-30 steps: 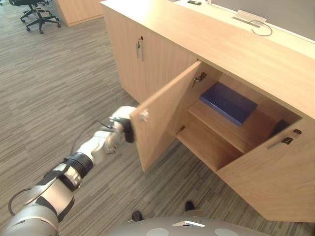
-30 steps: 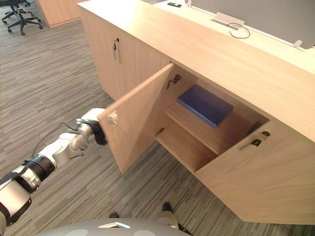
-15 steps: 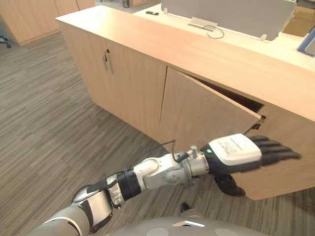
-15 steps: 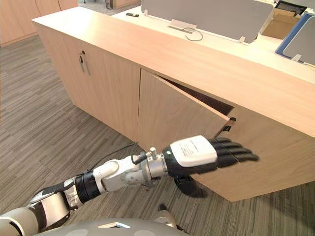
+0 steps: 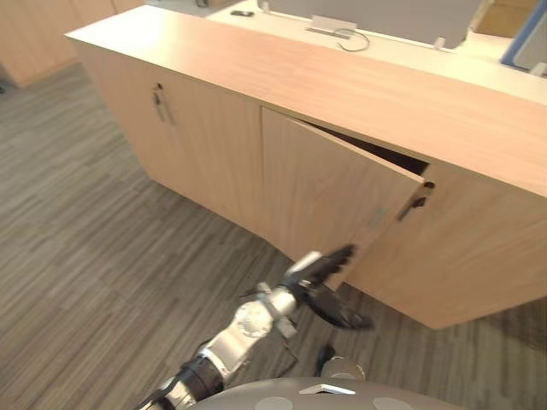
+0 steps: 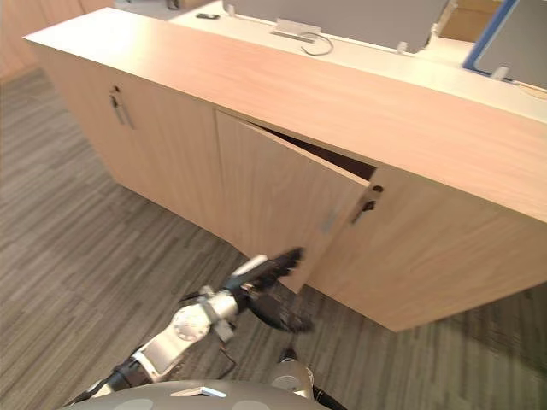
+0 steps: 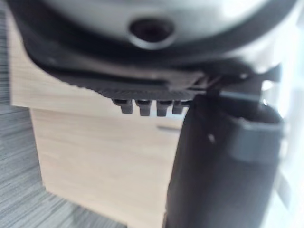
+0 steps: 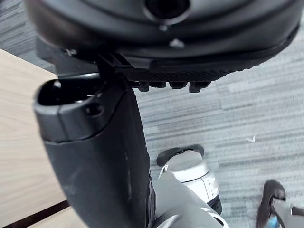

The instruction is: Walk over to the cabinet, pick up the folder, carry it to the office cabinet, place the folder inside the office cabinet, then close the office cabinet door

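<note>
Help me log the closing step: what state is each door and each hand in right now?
Office cabinet door: ajar, with a dark gap along its top edge.
Left-side door: shut.
Right-side door: looks shut.
Left hand: open, fingers straight by the ajar door's lower edge.
Right hand: open, holding nothing.

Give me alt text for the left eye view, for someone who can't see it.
The robot's left hand, fingers straight, reaches to the lower edge of a light wood office cabinet door that stands slightly ajar. The long cabinet sits on grey striped carpet.
</note>
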Controlling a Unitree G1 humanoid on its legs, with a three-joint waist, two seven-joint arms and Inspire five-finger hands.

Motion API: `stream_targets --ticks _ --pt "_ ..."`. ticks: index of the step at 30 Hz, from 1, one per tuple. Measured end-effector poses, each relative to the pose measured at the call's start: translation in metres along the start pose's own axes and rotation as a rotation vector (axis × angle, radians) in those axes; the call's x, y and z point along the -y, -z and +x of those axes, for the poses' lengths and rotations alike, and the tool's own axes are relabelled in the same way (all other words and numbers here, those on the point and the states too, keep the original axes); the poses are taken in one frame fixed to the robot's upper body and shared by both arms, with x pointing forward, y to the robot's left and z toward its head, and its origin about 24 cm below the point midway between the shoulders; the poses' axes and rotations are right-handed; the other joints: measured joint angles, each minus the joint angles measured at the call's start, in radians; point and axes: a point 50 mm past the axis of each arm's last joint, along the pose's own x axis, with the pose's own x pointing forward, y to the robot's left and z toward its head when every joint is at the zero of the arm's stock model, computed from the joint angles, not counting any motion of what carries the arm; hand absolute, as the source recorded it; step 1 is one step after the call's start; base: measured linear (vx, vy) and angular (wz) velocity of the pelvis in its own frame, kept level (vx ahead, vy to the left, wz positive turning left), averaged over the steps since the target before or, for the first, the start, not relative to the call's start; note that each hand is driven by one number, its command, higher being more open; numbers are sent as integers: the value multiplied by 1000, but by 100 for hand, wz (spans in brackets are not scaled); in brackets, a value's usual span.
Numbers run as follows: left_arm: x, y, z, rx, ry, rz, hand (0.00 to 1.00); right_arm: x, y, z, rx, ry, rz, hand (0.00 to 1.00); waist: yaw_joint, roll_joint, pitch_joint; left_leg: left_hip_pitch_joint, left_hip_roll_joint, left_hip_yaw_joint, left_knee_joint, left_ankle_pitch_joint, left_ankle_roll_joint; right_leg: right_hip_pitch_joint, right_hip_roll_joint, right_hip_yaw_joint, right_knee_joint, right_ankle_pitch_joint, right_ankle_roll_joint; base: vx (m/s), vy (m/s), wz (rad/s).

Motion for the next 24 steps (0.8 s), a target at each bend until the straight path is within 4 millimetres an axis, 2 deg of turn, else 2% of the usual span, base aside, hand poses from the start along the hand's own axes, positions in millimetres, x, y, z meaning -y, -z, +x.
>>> stream_targets --ticks 1,2,3,4,5,6,7,8,9,10,11,12,13,14,15,16,17,18,19,21,22,24 --pt "-18 17 -8 -65 -97 -39 100 -1 5 -1 -17 -5 -5 100 3 -3 0 1 33 18 20 -9 -23 12 43 11 -33 2 -2 88 -203 -45" --pt "-26 26 -14 -100 -147 -75 100 -2 8 -1 -28 -9 -3 100 6 -5 0 -5 56 27 52 -24 -38 20 63 19 -51 3 -4 169 -276 -54" --pt "-42 46 -30 -171 -260 -171 100 -4 12 -1 -48 -18 -2 100 11 -7 0 -16 116 51 150 -80 -60 45 109 39 -88 2 -6 149 -217 -58" --pt "-48 57 -40 -208 -319 -232 100 -4 14 -1 -56 -19 -5 100 14 -1 -2 -29 155 62 220 -114 -64 57 131 47 -105 -1 -10 196 -236 -80" --pt "-58 77 -60 -273 -426 -326 100 -4 14 -2 -57 -18 -4 100 28 14 -7 -51 226 70 367 -161 -65 77 178 69 -124 -7 -22 139 -134 -82" --pt "-64 91 -74 -323 -496 -371 100 -4 15 -2 -62 -18 10 100 37 19 -4 -69 280 68 486 -173 -37 93 205 93 -126 -9 -38 317 -215 -111" --pt "-71 109 -96 -384 -627 -452 100 -4 13 -1 -61 -19 17 100 48 30 3 -102 348 19 663 -161 30 131 240 126 -122 -11 -59 302 -167 -94" --pt "-74 115 -103 -400 -675 -482 100 -5 12 -1 -58 -21 27 100 53 35 6 -117 365 -16 724 -143 58 145 252 141 -121 -17 -68 390 -135 -96" --pt "-78 124 -115 -424 -766 -544 100 -6 9 0 -48 -24 34 100 68 33 9 -162 380 -102 855 -71 101 172 261 179 -121 -28 -85 245 -17 -68" --pt "-78 128 -120 -430 -811 -577 100 -7 5 1 -36 -27 32 100 78 29 8 -184 377 -146 904 -79 81 181 260 197 -121 -30 -89 291 29 -85" --pt "-76 134 -125 -436 -867 -636 100 -10 -3 2 -15 -33 32 100 91 35 11 -207 364 -185 949 -116 45 189 252 232 -121 -32 -91 271 77 -85" --pt "-72 139 -128 -454 -897 -672 100 -13 -15 3 20 -41 33 100 96 37 18 -229 340 -203 961 -148 25 198 239 262 -123 -32 -91 289 124 -90" --pt "-69 143 -131 -462 -933 -693 100 -20 -28 5 57 -59 36 100 96 37 42 -249 310 -223 936 -180 19 221 220 291 -123 -34 -90 209 133 -66" --pt "-71 143 -131 -455 -945 -697 100 -22 -31 5 66 -64 38 100 99 37 45 -258 292 -237 915 -190 16 228 211 305 -122 -37 -85 162 176 -63" --pt "-71 144 -133 -447 -969 -710 100 -27 -36 5 81 -75 41 100 116 40 45 -268 244 -284 846 -206 -2 231 190 339 -107 -50 -65 130 226 -69" --pt "-69 146 -135 -451 -987 -718 100 -31 -40 5 100 -85 37 100 127 53 49 -265 190 -352 739 -213 -18 232 177 366 -86 -64 -45 114 257 -70" --pt "-67 147 -136 -458 -993 -717 100 -31 -43 5 111 -85 34 100 128 63 49 -261 161 -393 668 -209 -21 229 173 376 -74 -73 -30 73 315 -59" --pt "-60 151 -136 -478 -998 -719 100 -29 -47 5 128 -83 23 100 136 99 46 -245 123 -477 508 -163 -51 215 177 395 -51 -93 5 46 339 -39" --pt "-57 155 -140 -515 -1008 -713 100 -34 -45 5 120 -92 13 100 138 91 44 -222 84 -471 484 -172 -52 215 148 413 -45 -100 28 47 312 -27" --pt "-59 156 -146 -530 -1032 -692 100 -38 -34 4 95 -107 -23 100 141 42 28 -210 43 -443 438 -160 -26 204 102 417 -47 -99 28 96 219 -9" --pt "-56 161 -157 -545 -1071 -715 100 -41 -29 3 83 -114 -18 100 147 18 14 -213 18 -427 421 -160 -10 194 76 424 -55 -98 29 122 222 -13" --pt "-56 165 -165 -560 -1111 -738 100 -41 -22 2 67 -107 -11 100 147 4 6 -196 -10 -411 391 -157 2 194 48 428 -73 -89 43 79 154 -13"
